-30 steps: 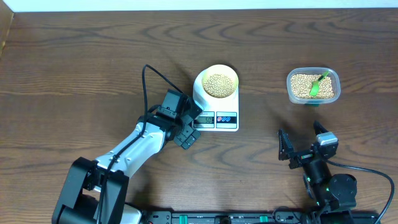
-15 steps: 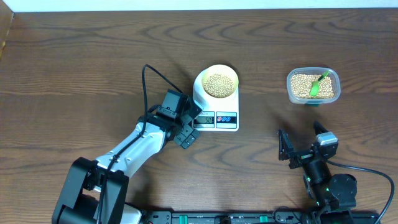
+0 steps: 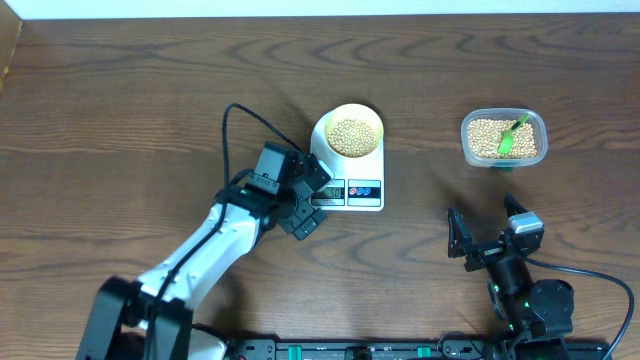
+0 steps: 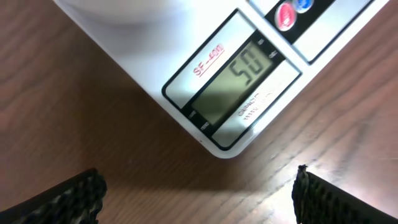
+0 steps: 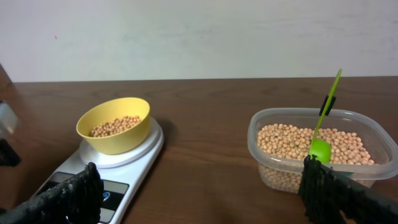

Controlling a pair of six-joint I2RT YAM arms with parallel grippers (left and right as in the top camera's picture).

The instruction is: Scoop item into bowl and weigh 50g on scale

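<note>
The pale yellow bowl [image 3: 352,132] stands on the round platform at the far end of the white scale [image 3: 372,201], near the middle of the wooden surface [image 3: 140,90]. It holds a heap of tan beans [image 3: 351,137]. The left jaws are spread wide and grip nothing. They hover just beside the scale's near left corner, pointing at its display [image 4: 239,84], which reads 50. In the left wrist view that corner lies between the two black fingers [image 4: 62,199] and a little beyond them, not touching either. The bowl is further off, past the display.

The right jaws, also wide open and empty, sit near the front edge on the right, well apart from the scale. Far of them stands a clear plastic container [image 3: 466,140] of more beans, with a green scoop [image 3: 510,138] resting inside, its handle tilted up.
</note>
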